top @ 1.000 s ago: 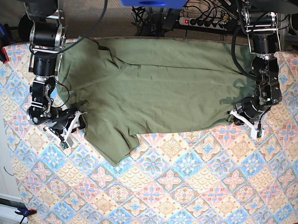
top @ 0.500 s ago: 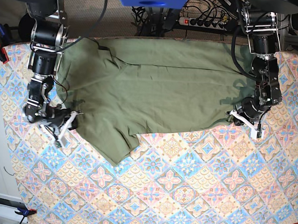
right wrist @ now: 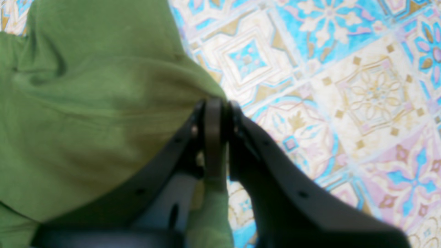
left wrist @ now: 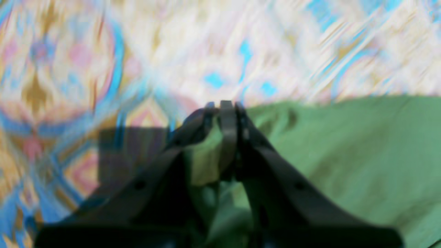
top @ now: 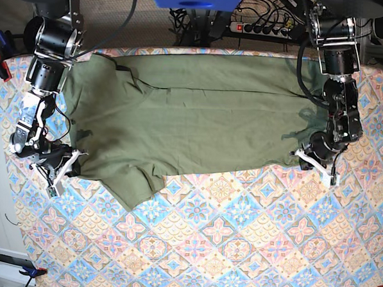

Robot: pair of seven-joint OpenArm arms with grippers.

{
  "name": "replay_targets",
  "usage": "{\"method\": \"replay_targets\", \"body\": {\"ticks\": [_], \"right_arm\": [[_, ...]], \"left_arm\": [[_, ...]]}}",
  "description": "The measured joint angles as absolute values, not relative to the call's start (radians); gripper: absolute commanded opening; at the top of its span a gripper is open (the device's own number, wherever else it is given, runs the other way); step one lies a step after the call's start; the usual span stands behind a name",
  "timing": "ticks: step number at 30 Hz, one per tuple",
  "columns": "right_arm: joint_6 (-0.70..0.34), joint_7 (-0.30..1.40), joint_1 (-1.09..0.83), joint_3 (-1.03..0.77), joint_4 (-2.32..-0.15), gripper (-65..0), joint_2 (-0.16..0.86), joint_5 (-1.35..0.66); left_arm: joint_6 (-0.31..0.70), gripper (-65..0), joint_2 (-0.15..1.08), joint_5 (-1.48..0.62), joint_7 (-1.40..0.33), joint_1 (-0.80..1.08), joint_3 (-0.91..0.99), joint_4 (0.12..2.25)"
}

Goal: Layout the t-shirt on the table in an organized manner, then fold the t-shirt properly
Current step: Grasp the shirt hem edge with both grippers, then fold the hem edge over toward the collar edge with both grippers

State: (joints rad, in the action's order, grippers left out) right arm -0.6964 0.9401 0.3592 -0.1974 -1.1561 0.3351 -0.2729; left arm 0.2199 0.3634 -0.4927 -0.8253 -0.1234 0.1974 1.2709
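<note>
Now both grippers pinch the olive t-shirt's near edge.
Spread wide across the far half of the table [top: 237, 249], the t-shirt [top: 199, 118] is clamped at its left corner by the right gripper [top: 65, 170] and at its right corner by the left gripper [top: 315, 164]; each wrist view shows cloth pinched between closed jaws.

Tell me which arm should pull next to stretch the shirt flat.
Probably the right gripper: it is shut on the t-shirt edge near the creased sleeve end, with bare table beside it. The left gripper, also shut on the hem, can simply anchor.
</note>
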Motion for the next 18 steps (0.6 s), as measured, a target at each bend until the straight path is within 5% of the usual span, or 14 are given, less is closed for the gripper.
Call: {"method": "replay_targets", "body": {"ticks": [18], "right_arm": [[-0.701,1.141,0.057,-0.344,-1.656,-62.8,0.334,-0.320]], "left_arm": [[0.224,-65.0,0.371,-0.494,-0.828,0.210,0.352,1.774]]}}
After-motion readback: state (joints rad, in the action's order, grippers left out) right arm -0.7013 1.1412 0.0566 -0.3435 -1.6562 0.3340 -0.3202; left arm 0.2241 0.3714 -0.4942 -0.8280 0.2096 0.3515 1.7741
